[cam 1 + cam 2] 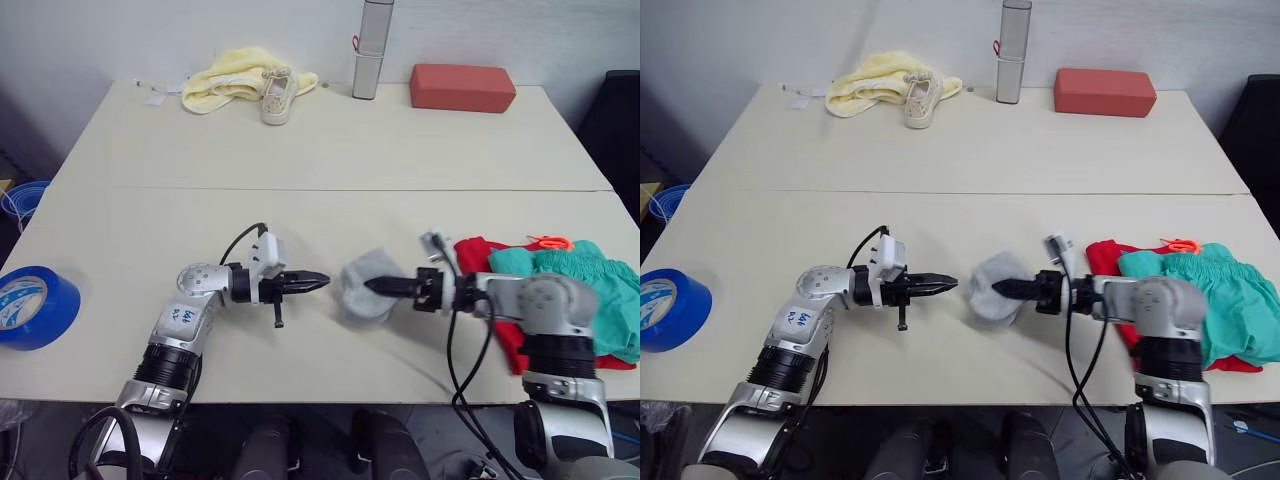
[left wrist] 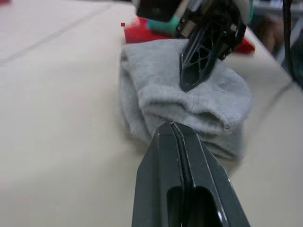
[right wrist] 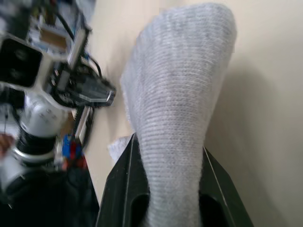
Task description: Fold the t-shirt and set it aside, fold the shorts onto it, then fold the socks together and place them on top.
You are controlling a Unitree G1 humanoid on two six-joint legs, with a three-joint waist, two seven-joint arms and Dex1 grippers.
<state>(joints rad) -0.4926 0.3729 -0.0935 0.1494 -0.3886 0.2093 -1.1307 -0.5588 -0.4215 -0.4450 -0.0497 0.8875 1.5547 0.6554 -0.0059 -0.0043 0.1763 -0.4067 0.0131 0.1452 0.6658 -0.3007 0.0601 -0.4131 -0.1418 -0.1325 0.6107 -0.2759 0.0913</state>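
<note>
The light grey socks (image 1: 360, 272) are bunched at the middle of the table's front half. My right gripper (image 1: 372, 286) reaches in from the right and is shut on them; in the right wrist view the grey knit (image 3: 184, 94) runs between its two fingers. My left gripper (image 1: 318, 283) is shut with nothing in it, its tip just left of the socks (image 2: 156, 90). At the right edge lies the folded red t-shirt (image 1: 478, 254), with the teal shorts (image 1: 590, 285) on top of it.
A blue tape roll (image 1: 30, 305) sits at the front left edge. Along the back are a pale yellow cloth (image 1: 230, 78), a beige shoe (image 1: 276, 95), a silver cylinder (image 1: 370, 50) and a red-brown block (image 1: 462, 87).
</note>
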